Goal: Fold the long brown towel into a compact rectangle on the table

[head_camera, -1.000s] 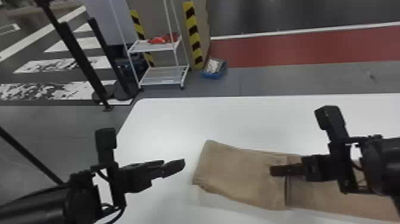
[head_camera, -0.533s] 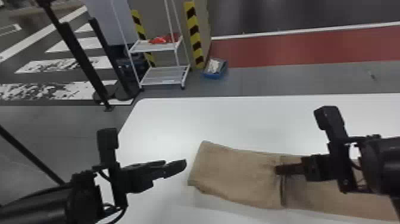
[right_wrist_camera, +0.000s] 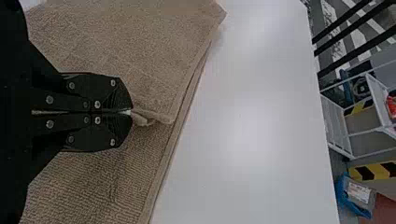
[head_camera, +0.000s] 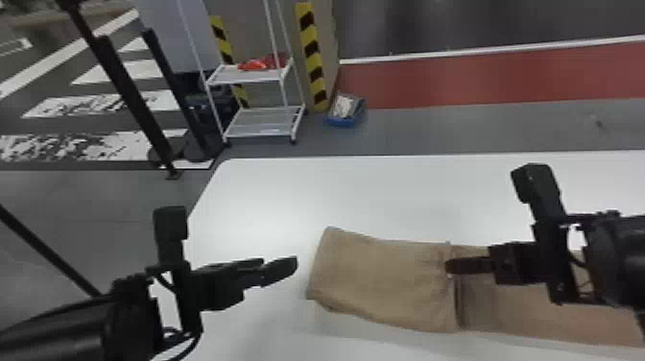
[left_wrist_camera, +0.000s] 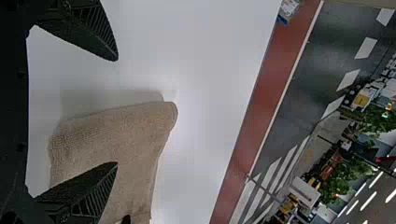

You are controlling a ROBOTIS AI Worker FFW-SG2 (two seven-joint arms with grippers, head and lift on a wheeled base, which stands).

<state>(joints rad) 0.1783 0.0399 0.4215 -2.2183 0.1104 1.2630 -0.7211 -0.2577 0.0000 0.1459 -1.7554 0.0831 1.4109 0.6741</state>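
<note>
The brown towel [head_camera: 384,278] lies along the table, its left part folded over in a layer that ends mid-length, with the rest running off to the right. My right gripper [head_camera: 448,269] is at that layer's edge; in the right wrist view the right gripper [right_wrist_camera: 131,112] is shut on a pinched bit of the towel [right_wrist_camera: 116,37]. Left of the towel, my left gripper [head_camera: 292,266] stands apart from it. In the left wrist view the left gripper [left_wrist_camera: 116,112] is open, its fingers wide apart with the towel [left_wrist_camera: 126,140] beyond them.
The white table [head_camera: 307,192] extends behind and left of the towel. Past its far edge stand a white shelf cart [head_camera: 259,120], a blue bin [head_camera: 345,113] and black posts [head_camera: 129,91] on the floor.
The towel's folded left part has slid slightly left across the table. The right gripper's fingertips have shifted a little against the layer's edge; the left arm has barely moved.
</note>
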